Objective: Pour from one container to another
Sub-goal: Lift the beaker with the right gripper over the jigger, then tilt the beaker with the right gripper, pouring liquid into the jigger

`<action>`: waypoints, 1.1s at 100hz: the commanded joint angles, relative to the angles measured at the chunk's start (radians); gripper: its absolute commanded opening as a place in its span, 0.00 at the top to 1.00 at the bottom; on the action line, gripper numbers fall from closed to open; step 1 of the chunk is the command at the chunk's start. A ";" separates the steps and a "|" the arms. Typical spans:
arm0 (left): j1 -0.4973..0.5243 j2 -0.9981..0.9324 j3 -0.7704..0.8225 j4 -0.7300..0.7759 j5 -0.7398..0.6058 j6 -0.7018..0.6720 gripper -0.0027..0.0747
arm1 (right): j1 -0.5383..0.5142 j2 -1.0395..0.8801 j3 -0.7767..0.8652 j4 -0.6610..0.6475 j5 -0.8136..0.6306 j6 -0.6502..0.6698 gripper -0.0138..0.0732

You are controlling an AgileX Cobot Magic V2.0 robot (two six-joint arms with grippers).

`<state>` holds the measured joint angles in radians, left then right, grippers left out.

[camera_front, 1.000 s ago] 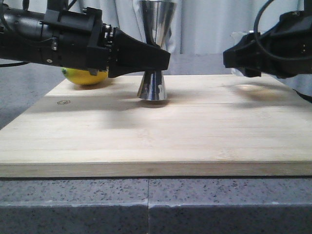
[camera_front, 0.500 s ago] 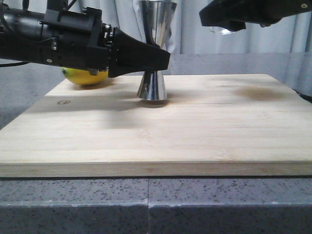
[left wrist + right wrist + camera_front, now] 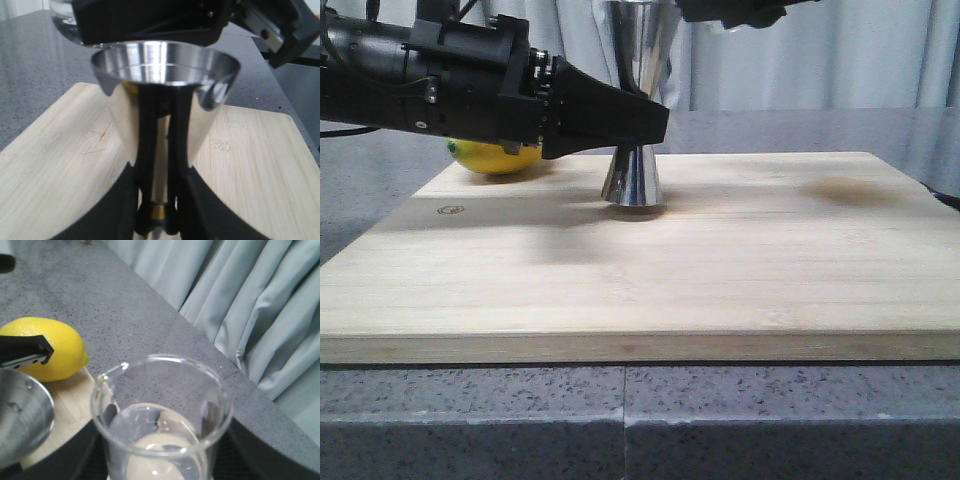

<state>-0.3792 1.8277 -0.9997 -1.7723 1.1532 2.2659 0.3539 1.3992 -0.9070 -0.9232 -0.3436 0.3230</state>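
Left gripper [image 3: 655, 122] clamped on the jigger [image 3: 633, 178] waist, jigger upright on the board [image 3: 720, 260], right gripper [image 3: 740, 12] grasping the beaker [image 3: 161, 420] above it, lemon [image 3: 495, 156] behind.

We're scanning for anything readable and coming up short: no word, number or brand can be made out in any view. The nearest candidate is a small round stamp [image 3: 450, 210] burned into the wooden board [image 3: 740, 280] near its left edge in the front view, and it may be a maker's logo, but it's too small for us to read. The glass beaker [image 3: 162, 415] in the right wrist view shows no legible marks on the side facing us. The steel jigger [image 3: 165, 95] carries only a thin line inside its rim, with no figure beside it.
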 commanded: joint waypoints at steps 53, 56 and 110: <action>-0.010 -0.041 -0.027 -0.080 0.106 -0.002 0.88 | 0.002 -0.046 -0.051 -0.272 -0.090 0.019 0.50; -0.010 -0.041 -0.027 -0.080 0.106 -0.002 0.87 | 0.002 -0.046 -0.051 -0.282 -0.090 0.017 0.50; -0.010 -0.041 -0.027 -0.080 0.106 -0.002 0.88 | 0.002 -0.046 -0.080 -0.395 -0.061 0.001 0.50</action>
<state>-0.3792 1.8277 -0.9997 -1.7637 1.1532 2.2659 0.3564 1.3888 -0.9487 -1.3157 -0.3897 0.3311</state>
